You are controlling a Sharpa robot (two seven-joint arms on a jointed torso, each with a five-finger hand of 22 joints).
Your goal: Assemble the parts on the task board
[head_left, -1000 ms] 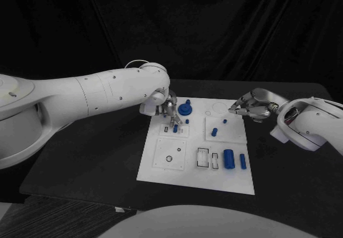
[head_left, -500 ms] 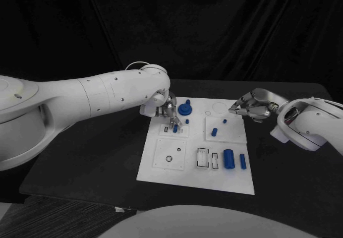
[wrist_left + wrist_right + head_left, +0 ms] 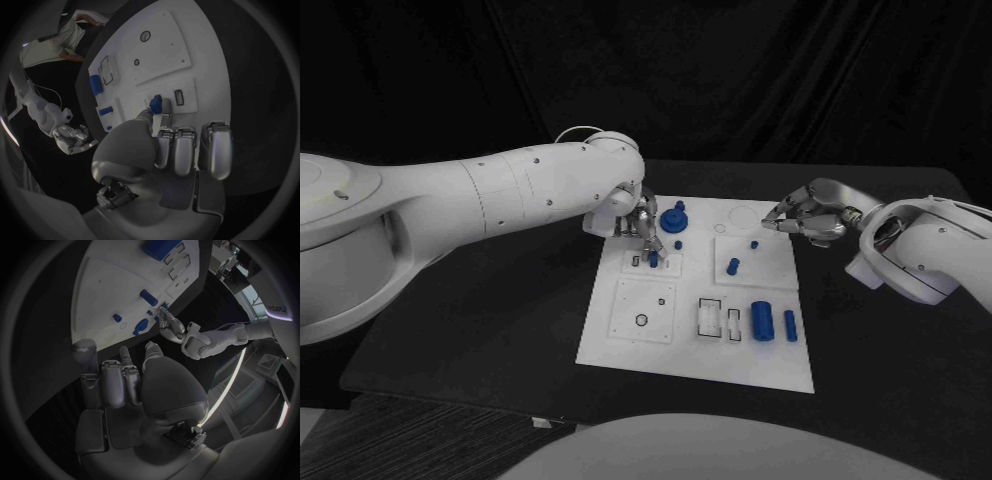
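Left hand point(image 3: 635, 218) pinches a small blue peg point(image 3: 653, 258) at its slot at 10 o'clock on the task board point(image 3: 632, 345); right hand point(image 3: 808, 218) hovers off the 2 o'clock edge, fingers curled, holding nothing.

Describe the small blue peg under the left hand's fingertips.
The small blue peg is a short, plastic-looking piece standing roughly upright on the upper-left panel of the white board, beside a small rectangular slot. The left hand pinches its top between fingertips. Whether it is fully seated cannot be told.
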